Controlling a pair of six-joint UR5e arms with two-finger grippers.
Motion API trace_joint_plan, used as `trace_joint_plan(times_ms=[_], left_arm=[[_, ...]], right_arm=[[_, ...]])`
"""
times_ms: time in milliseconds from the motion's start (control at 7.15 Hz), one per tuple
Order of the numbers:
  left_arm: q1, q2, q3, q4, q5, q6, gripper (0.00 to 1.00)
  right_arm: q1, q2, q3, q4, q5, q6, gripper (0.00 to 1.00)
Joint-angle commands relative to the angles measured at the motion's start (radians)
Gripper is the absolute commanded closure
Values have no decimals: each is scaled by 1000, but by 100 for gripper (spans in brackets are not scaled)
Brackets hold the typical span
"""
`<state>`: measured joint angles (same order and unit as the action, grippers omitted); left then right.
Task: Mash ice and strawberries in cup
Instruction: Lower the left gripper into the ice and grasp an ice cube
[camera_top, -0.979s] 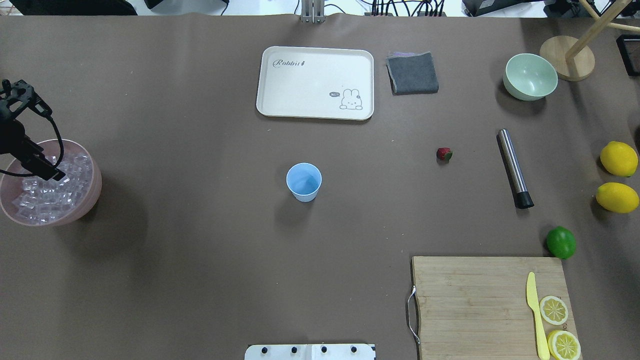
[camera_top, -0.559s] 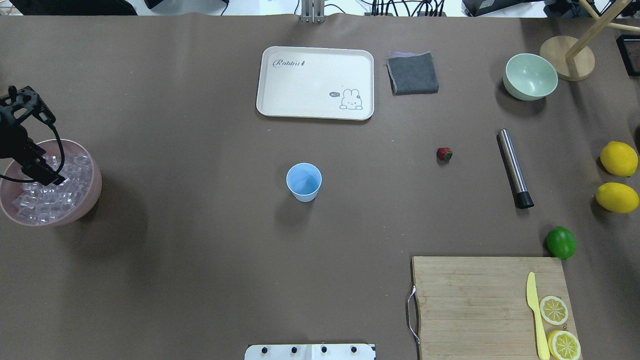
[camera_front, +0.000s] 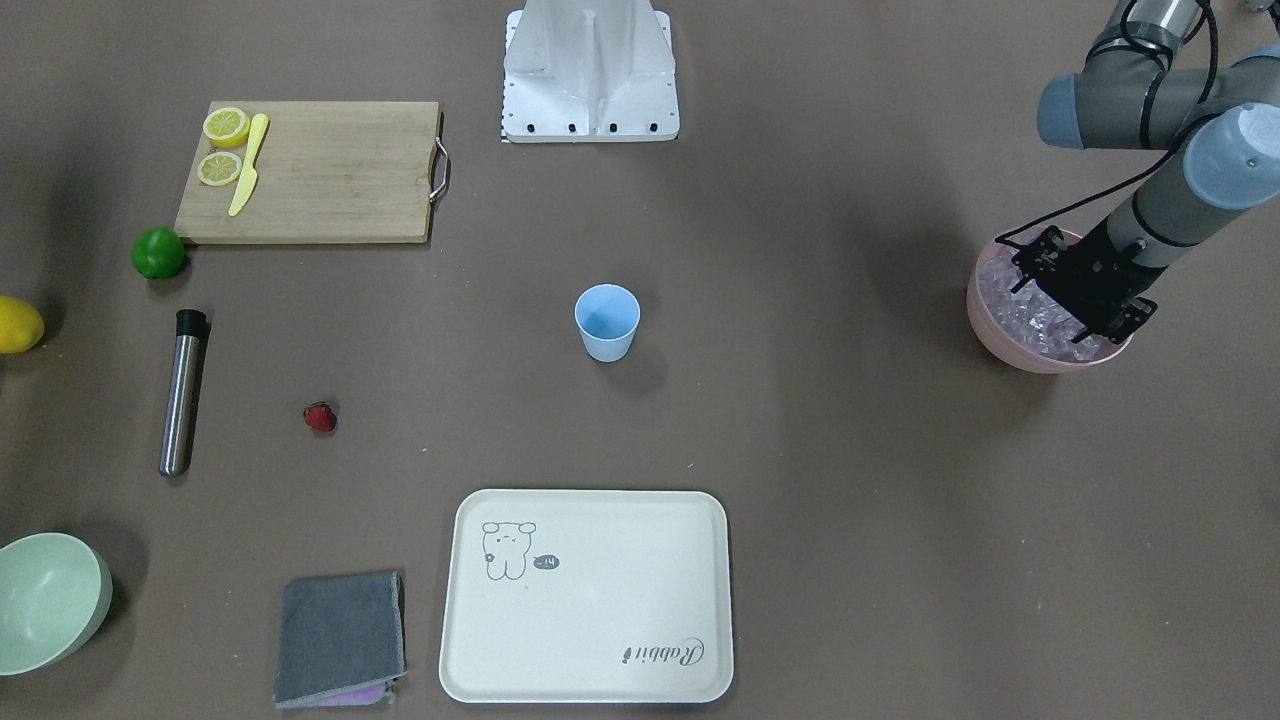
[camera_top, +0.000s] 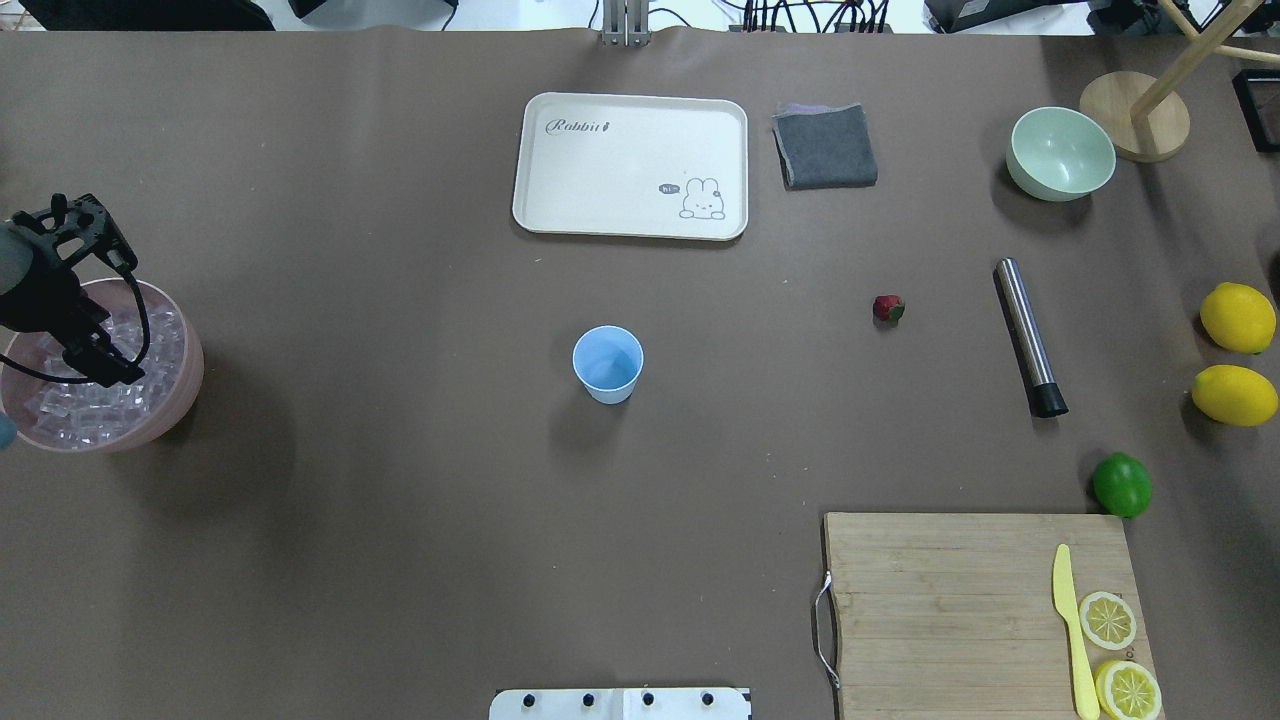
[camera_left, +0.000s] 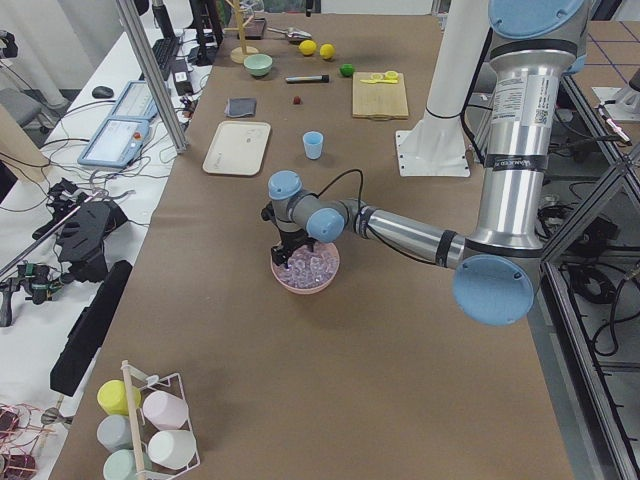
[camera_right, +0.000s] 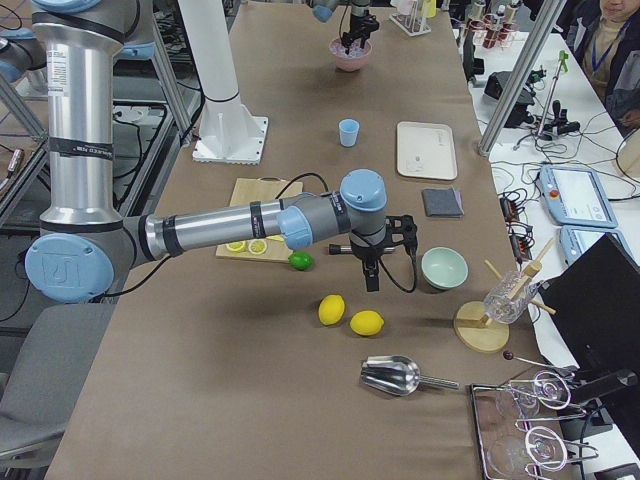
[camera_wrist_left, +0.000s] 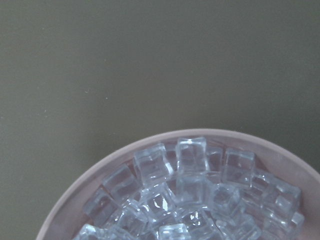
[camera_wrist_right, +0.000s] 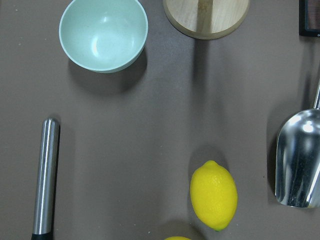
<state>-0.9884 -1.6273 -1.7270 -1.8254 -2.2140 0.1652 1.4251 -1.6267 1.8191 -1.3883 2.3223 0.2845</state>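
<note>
The left claw (camera_top: 110, 370) is hanging over the pink bowl (camera_top: 190, 370) at the table's left edge, its tips at or just above the heap of ice (camera_wrist_left: 175, 195). The wrist view is showing only cubes and rim, but the jaws are parted, not pinching a cube. The right claw (camera_right: 371, 278) is hovering off the right end, over the lemons (camera_right: 367, 322). It is showing only in the side views, and its jaws are parted too.

The cup (camera_top: 607, 363) is standing mid-table, well apart from the bowl, and nothing is showing inside it. The strawberry (camera_top: 888, 308) is lying to its right, between it and the steel muddler (camera_top: 1028, 335).

Risks, as I am judging them:
- The cubes are smooth and glassy, so one could be slipping out of a shallow pinch during the long carry to the cup.
- Driving the tips deep into the heap could be scattering cubes over the rim or tilting the bowl.
- The cup is looking light, so a low approach or a bump on its rim could be tipping it.
- The cable is drooping beside the claw and could be snagging the bowl's edge.

The cup is sitting upright, mouth up, its axis vertical. The strawberry is resting on its side, with its green top pointing right and slightly near. The muddler's long axis is running far to near, with the black end nearer the robot and angled a little right. The cubes are lying jumbled, with no long axis to speak of.
</note>
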Motion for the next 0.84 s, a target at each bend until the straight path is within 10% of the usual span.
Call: trace_joint_plan(times_ms=[0, 699], left_arm=[[5, 1, 1, 0, 23, 22, 3], [11, 18, 6, 0, 40, 79, 3]], right_arm=[[0, -2, 0, 0, 0, 2, 0], [0, -2, 2, 0, 0, 4, 0]])
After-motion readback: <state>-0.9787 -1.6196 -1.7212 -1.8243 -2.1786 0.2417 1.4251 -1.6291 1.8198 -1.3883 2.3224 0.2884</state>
